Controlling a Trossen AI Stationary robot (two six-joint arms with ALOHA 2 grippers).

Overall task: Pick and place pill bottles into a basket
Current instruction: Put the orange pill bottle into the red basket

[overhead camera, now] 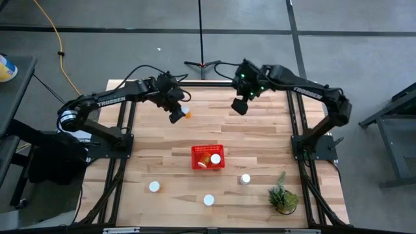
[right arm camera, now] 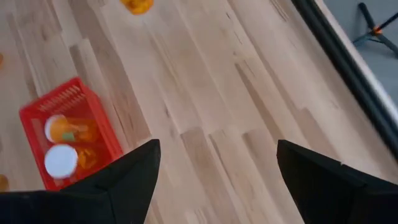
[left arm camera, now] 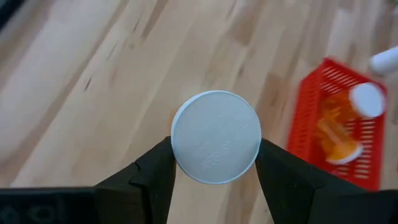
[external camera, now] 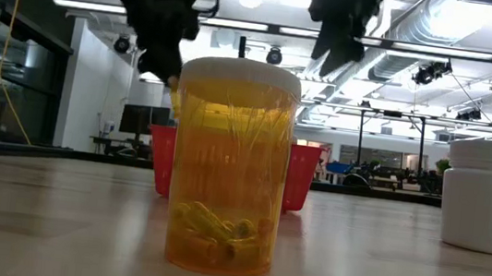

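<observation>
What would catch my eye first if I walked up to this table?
Probably the left tool, raised over the far side of the table, gripping a white-capped pill bottle. Next, the red basket mid-table with bottles already inside, and the right tool hanging open and empty.

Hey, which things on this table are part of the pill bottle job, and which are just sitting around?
Part of the job:
- red basket, two bottles already inside
- bottle held in the left tool
- three loose bottles on the table
- right tool, open and empty above the table

Just lying about:
- small green potted plant
</observation>
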